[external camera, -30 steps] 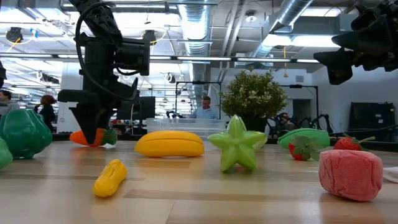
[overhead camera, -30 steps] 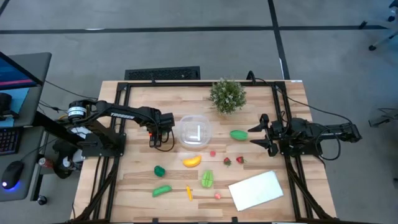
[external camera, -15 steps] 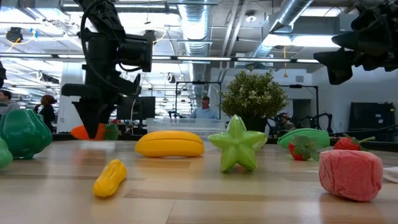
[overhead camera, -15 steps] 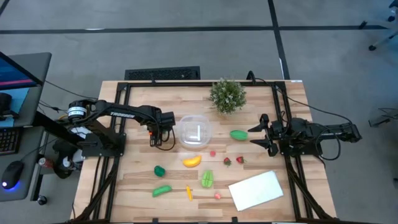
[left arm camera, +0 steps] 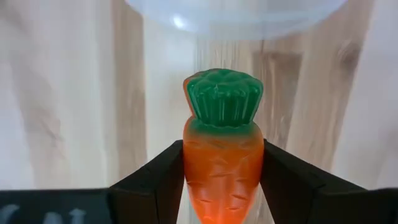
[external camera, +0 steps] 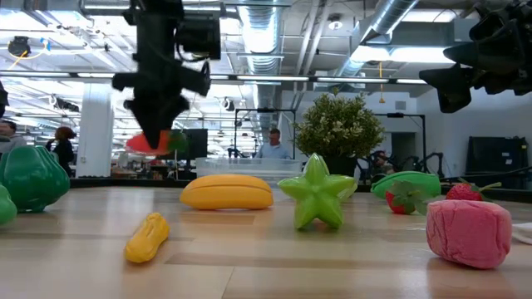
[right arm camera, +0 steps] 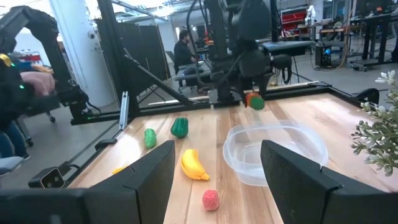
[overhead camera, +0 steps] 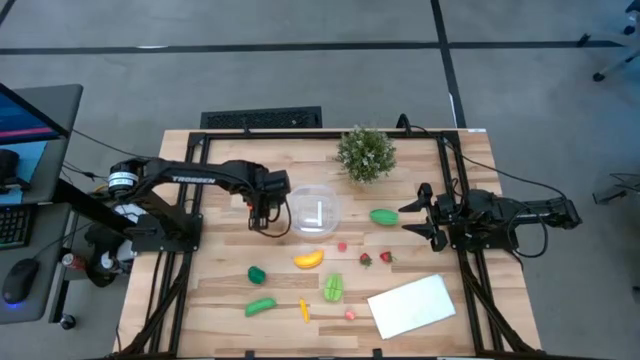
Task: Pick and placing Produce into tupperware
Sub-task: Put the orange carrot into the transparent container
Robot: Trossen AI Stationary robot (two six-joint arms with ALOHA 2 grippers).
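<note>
My left gripper is shut on an orange carrot with a green top. It hangs above the table just left of the clear tupperware, whose rim shows ahead in the left wrist view. The other produce lies on the table: a green piece, the yellow banana, a green star fruit, a green pepper, a green cucumber, a small yellow-orange piece, and red and pink berries. My right gripper waits open at the table's right side. My left gripper pinches the carrot's orange body just behind the green top, one finger on each side. The fingers come from above, pointing down, and lie across the carrot. The carrot is lifted clear and roughly level, its green top toward the tupperware.
A bushy potted plant stands at the far edge behind the tupperware. A flat white sheet lies near the right front corner. People and equipment show in the room beyond the table.
My left gripper has risen from table height with the carrot and moved right, toward the tupperware's left rim. The carrot, at table level a second ago, is now lifted clear. My right arm has kept still.
</note>
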